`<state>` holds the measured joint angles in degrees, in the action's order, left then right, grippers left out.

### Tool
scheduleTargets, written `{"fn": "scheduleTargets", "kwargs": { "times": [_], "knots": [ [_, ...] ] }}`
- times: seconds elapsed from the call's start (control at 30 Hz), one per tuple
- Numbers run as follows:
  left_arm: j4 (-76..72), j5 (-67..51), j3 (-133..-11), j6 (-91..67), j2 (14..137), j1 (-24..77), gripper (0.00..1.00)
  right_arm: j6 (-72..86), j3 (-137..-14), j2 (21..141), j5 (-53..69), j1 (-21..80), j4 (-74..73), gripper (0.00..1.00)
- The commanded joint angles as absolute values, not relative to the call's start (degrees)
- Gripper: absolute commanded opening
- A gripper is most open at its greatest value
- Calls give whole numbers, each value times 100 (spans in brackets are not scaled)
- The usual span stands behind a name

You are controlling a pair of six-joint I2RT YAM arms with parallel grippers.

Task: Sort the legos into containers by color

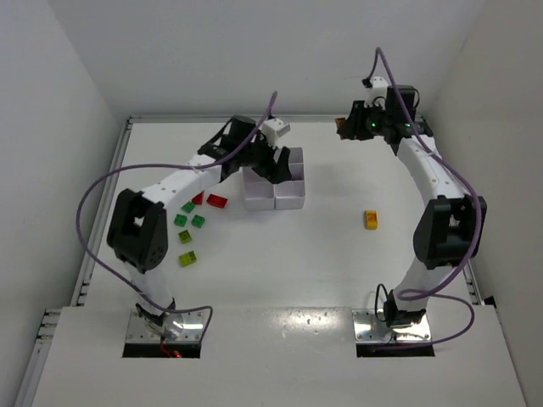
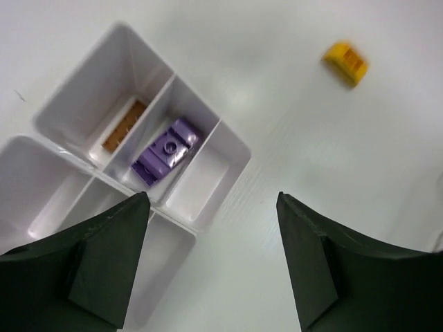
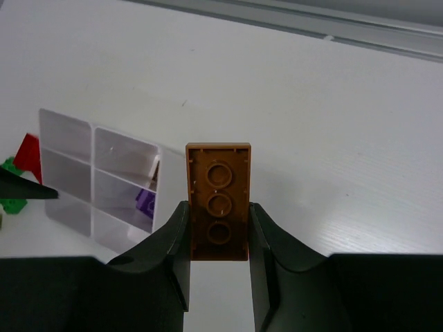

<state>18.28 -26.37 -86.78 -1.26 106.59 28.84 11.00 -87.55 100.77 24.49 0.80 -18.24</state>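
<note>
My right claw (image 3: pixel 218 207) is clamped on an orange-brown brick (image 3: pixel 218 173), one finger on each long side. The brick stands on end with its hollow underside and three round tubes facing the wrist camera. From overhead, the right claw (image 1: pixel 346 129) sits up near the far edge of the table (image 1: pixel 339 271), and the held brick (image 1: pixel 340 126) is just a small brown fleck at its tip, well apart from the white tray (image 1: pixel 288 197).

My left claw (image 2: pixel 211 197) is spread wide with nothing between the fingers (image 2: pixel 111 256). It hangs over the tray's (image 2: pixel 235 149) far part. In the overhead view it (image 1: pixel 276 165) covers much of the tray.

One compartment holds a purple brick (image 2: pixel 166 152). The one beside it holds a second orange-brown brick (image 2: pixel 124 126) leaning on the wall. The other compartments I can see look bare.

Out on the table, a yellow brick (image 1: pixel 372 220) lies alone between the tray and the right arm. Left of the tray, under the left arm, there is a loose cluster of bricks. It has a red brick (image 1: pixel 217 201) nearest the tray, green bricks (image 1: pixel 188 207) just beyond it, and lime-yellow bricks (image 1: pixel 187 259) closest to me.
</note>
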Motion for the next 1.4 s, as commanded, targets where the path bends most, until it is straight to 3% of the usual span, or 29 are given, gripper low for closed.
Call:
{"fn": "scheduleTargets", "kwargs": {
  "times": [0.0, 0.33, 0.9, 0.97, 1.07, 1.37],
  "knots": [
    [177, -2823, -8272, -1044, 9415, 2646, 80, 546, -9201, 10273, 2733, 579, -1644, 0],
    [448, -2716, -7753, -1679, 8711, 1600, 83, -369, -10141, 11249, 2321, 1766, -2029, 0],
    [448, -3085, -7602, -1846, 8850, 1107, 84, -1335, -10117, 11804, 1854, 2101, -2259, 5],
    [448, -3146, -7655, -1846, 8903, 1107, 84, -1441, -10116, 11804, 1793, 2162, -2259, 11],
    [448, -3199, -7708, -1846, 9017, 1107, 84, -1582, -10063, 11804, 1732, 2162, -2312, 29],
    [448, -3199, -7813, -1846, 9123, 1055, 84, -1582, -9958, 11856, 1389, 2215, -2119, 56]
  ]
}}
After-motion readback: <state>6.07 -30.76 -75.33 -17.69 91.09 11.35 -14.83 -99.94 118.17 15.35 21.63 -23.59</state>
